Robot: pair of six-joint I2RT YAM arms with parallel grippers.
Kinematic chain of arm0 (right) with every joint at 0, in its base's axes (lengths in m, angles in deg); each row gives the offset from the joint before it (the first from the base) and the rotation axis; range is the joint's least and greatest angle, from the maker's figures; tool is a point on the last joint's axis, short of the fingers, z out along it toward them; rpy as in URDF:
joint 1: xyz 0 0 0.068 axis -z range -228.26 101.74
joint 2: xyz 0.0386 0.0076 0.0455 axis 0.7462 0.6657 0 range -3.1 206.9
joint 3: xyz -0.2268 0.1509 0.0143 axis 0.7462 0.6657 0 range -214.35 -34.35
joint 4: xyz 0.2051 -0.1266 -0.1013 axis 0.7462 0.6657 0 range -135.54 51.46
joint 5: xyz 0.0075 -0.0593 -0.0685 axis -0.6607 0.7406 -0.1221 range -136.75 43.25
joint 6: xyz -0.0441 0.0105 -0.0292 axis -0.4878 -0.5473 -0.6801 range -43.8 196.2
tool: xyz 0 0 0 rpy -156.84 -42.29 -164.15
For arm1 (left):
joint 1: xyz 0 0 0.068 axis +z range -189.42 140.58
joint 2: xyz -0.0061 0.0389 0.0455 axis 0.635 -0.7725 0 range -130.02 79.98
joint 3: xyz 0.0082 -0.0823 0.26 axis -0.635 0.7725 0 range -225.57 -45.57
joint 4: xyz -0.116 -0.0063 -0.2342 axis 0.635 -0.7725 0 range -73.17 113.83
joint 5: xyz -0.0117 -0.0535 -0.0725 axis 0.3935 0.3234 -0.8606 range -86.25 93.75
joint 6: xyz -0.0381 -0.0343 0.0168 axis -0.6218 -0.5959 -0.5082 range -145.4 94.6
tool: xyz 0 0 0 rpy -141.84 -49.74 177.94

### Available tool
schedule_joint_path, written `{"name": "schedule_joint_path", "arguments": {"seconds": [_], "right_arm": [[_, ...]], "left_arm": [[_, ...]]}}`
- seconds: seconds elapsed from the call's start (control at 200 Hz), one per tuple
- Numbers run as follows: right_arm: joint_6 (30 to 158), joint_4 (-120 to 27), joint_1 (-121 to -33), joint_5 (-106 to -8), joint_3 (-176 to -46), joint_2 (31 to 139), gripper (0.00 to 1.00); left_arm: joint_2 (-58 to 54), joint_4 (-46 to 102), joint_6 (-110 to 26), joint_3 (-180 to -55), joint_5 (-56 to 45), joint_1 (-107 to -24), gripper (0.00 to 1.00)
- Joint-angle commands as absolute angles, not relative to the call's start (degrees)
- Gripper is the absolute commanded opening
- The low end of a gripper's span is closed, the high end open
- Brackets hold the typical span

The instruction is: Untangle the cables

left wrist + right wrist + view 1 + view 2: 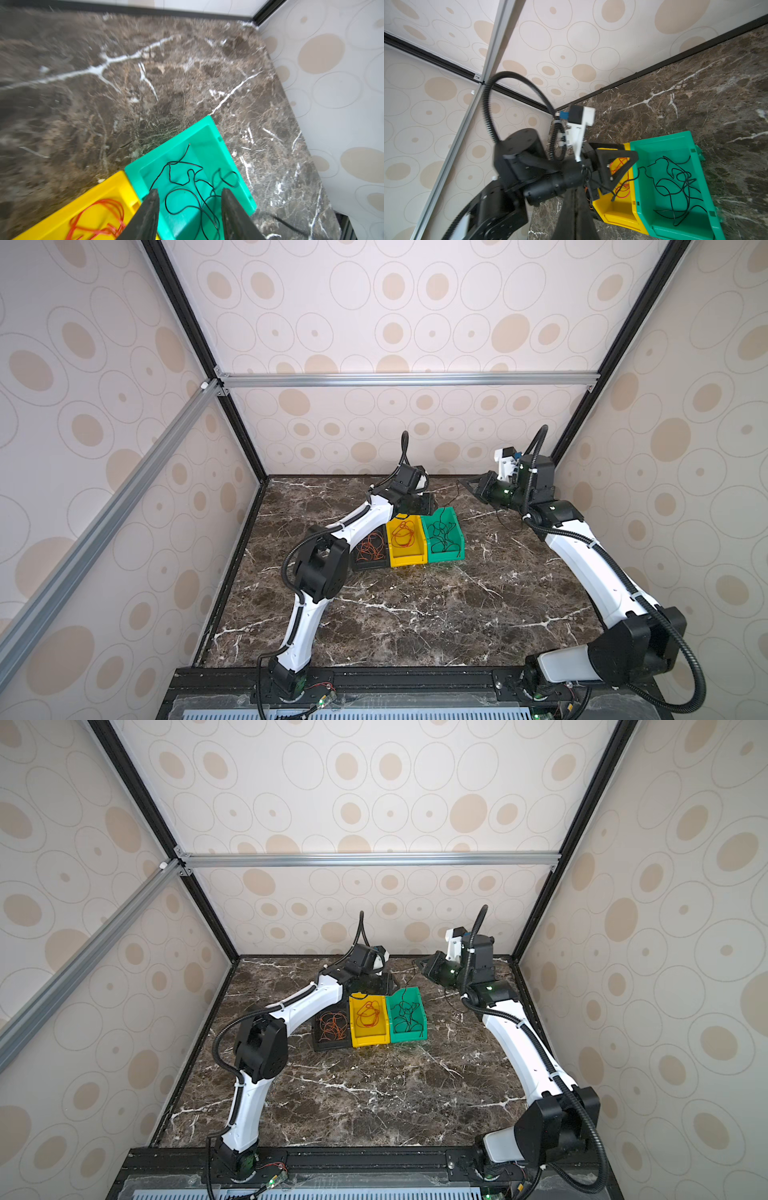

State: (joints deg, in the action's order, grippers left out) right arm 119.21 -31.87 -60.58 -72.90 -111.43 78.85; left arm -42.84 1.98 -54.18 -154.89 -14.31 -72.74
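The left gripper (430,508) (390,986) sits over the back edge of the green bin (444,556) (409,1036) in both top views. The right gripper (462,481) (417,963) is raised behind and to the right of that bin, its tip pointing left. A thin black strand (457,493) (409,979) runs from its tip down toward the bin and appears to be pinched there. Three bins stand touching in a row on the table (415,614). The black bin (370,565) (328,1046) on the left holds the orange cables (371,547) (332,1025). The yellow bin (407,560) (370,1041) in the middle holds the red cables (403,533) (368,1013). The green bin holds the black cables (440,533) (405,1017).

In the left wrist view the left gripper (190,190) is about half open and holds nothing. The black cables (195,185) lie looped on the floor of the green bin (207,133) below it. The red cables (99,218) lie in the yellow bin (93,193) alongside.

In the right wrist view the right gripper (574,193) has its fingers (571,220) pressed flat together. The pinch point is lost against the dark left arm behind it. Beyond, the black cables (675,187) sprawl in the green bin (660,139), with one strand rising out of it and crossing in front of the yellow bin (616,214).
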Motion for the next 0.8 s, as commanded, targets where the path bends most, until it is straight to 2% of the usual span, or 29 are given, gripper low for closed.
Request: {"name": "schedule_joint_path", "arguments": {"seconds": [0.0,0.17,0.525,0.76,0.795], "right_arm": [[118.8,-33.4,-60.7,-71.8,-110.0,81.5,0.0],[116.7,-32.4,-61.3,-69.9,-109.7,86.5,0.0],[110.0,-22.4,-66.9,-58.7,-111.4,95.8,0.0],[107.4,-20.9,-67.9,-57.1,-113.4,102.9,0.0],[106.8,-20.6,-67.9,-56.7,-113.6,102.8,0.04]], "left_arm": [[-35.1,2.8,-52.7,-151.1,-12.1,-71.3,0.49],[-25.1,6.9,-53.4,-138.7,-10.7,-69.1,0.49],[-5.5,12.4,-57.7,-112.4,-6.5,-65.3,0.5],[1.5,13.7,-59.7,-102.1,-6.0,-62.9,0.5],[2.0,13.5,-59.7,-101.4,-6.0,-62.6,0.5]]}}
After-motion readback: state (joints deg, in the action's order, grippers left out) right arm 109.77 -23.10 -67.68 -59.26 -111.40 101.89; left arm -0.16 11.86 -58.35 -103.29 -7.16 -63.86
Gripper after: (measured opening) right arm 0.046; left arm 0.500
